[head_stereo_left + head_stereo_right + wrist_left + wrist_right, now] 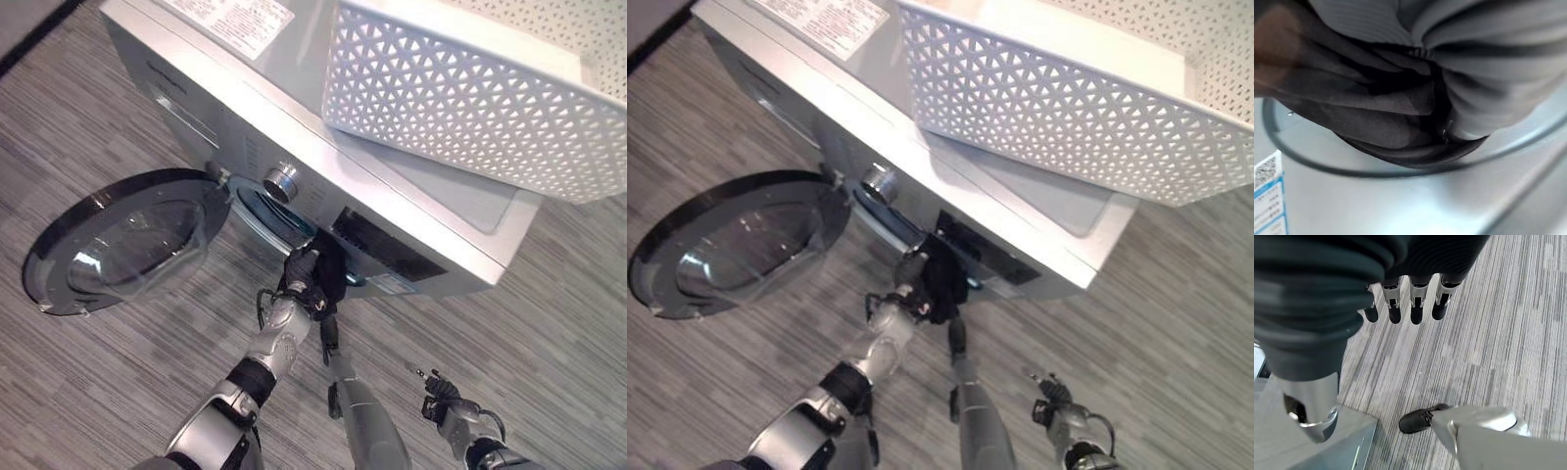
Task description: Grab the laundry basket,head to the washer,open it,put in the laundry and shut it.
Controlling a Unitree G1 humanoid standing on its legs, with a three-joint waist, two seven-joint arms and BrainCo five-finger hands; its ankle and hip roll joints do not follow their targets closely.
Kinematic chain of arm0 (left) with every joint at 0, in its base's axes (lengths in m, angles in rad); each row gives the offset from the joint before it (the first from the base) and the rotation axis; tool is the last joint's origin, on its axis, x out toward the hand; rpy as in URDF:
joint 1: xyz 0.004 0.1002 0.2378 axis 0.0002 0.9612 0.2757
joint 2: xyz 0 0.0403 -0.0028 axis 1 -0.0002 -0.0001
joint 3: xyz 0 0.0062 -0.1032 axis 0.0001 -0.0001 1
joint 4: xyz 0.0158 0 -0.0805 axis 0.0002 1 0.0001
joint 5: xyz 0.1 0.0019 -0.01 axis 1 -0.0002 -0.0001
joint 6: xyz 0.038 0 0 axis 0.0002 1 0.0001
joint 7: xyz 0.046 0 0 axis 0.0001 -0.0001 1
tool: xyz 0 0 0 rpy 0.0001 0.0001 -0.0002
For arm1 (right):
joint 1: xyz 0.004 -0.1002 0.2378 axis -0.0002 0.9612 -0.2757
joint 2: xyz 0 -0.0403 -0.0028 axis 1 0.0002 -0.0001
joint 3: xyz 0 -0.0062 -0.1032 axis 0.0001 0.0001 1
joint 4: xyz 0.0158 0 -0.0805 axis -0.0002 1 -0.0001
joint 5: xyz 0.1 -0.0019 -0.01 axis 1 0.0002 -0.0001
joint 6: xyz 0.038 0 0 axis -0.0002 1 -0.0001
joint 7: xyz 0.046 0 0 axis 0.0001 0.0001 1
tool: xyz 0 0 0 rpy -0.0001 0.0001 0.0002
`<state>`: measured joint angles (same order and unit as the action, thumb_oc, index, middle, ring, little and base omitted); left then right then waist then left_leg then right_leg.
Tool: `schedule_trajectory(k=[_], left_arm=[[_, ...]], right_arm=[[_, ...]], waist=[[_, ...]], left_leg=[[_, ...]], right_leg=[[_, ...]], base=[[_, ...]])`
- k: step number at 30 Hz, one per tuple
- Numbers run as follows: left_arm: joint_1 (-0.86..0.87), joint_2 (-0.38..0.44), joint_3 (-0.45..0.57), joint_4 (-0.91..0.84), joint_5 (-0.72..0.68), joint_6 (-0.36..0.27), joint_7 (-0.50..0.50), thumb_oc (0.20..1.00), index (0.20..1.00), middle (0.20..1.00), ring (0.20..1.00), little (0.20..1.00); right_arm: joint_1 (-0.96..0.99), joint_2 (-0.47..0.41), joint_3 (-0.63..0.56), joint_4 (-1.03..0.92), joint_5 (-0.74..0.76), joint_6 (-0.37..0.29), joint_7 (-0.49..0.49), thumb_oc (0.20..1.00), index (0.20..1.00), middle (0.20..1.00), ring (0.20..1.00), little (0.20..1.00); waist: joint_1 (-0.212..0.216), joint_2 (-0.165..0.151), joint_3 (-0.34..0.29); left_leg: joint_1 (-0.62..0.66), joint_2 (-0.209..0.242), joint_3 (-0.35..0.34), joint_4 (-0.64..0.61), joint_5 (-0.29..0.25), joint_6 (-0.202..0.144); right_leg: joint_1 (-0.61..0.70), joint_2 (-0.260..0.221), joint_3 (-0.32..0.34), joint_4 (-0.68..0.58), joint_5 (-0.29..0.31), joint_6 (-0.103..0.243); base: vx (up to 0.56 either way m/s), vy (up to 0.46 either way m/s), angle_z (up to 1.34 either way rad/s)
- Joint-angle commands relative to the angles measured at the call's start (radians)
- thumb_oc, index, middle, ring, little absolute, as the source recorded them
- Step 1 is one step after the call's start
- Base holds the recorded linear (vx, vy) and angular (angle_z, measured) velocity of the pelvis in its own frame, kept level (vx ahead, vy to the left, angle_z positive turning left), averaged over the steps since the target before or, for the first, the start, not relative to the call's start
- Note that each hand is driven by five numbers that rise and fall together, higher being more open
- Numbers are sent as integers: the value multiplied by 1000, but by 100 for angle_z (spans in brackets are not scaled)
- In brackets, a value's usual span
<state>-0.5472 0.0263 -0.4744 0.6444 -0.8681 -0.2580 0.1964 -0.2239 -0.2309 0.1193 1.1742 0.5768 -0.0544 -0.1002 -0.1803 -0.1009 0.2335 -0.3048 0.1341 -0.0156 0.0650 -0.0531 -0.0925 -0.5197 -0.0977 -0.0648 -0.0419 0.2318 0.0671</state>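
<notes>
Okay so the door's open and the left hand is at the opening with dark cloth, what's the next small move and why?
Probably push the dark cloth deeper into the drum. The left hand is at the washer mouth, the door hangs wide open, and cloth bunches at the opening's rim. The right hand hangs idle.

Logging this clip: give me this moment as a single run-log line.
white perforated plastic laundry basket on silver washer | round glass door open | left hand with dark cloth at drum mouth | right hand idle, low
</notes>
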Motion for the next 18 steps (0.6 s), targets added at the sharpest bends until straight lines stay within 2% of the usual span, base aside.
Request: schedule_trajectory(k=[1, 5, 10, 18], left_arm=[[-84, -61, 66, 11, -20, -84, 34, 200, 200, 200, 200, 200], [-95, -60, 75, 17, -23, -89, 42, 200, 200, 200, 200, 200], [-176, -68, 116, 58, -19, -104, 77, 200, 200, 200, 200, 200], [-306, -63, 149, 119, -12, -116, 101, 200, 200, 200, 200, 200]], right_arm=[[5, 26, 80, -44, 59, -35, -16, 1000, 1000, 1000, 1000, 1000], [2, 30, 93, -66, 64, -39, -17, 1000, 1000, 1000, 1000, 1000], [10, 25, 115, -191, 83, -64, -26, 1000, 1000, 1000, 1000, 1000], [17, 8, 136, -274, 79, -76, -14, 1000, 1000, 1000, 1000, 1000]], waist=[[-14, -57, -17], [-18, -62, -16], [-54, -69, -10], [-92, -80, -20]], left_leg=[[-92, 17, -2, 217, -101, -27], [-102, 19, 1, 229, -110, -27], [-199, 31, -10, 315, -148, -32], [-255, 43, -6, 341, -168, -35]], right_leg=[[-40, -54, 70, 172, -173, 95], [-57, -48, 72, 185, -178, 95], [-193, -28, 79, 298, -210, 87], [-280, -11, 89, 343, -216, 85]], base=[[-50, -14, -4], [-23, -10, -11], [-22, -33, -2], [0, -11, -1]])
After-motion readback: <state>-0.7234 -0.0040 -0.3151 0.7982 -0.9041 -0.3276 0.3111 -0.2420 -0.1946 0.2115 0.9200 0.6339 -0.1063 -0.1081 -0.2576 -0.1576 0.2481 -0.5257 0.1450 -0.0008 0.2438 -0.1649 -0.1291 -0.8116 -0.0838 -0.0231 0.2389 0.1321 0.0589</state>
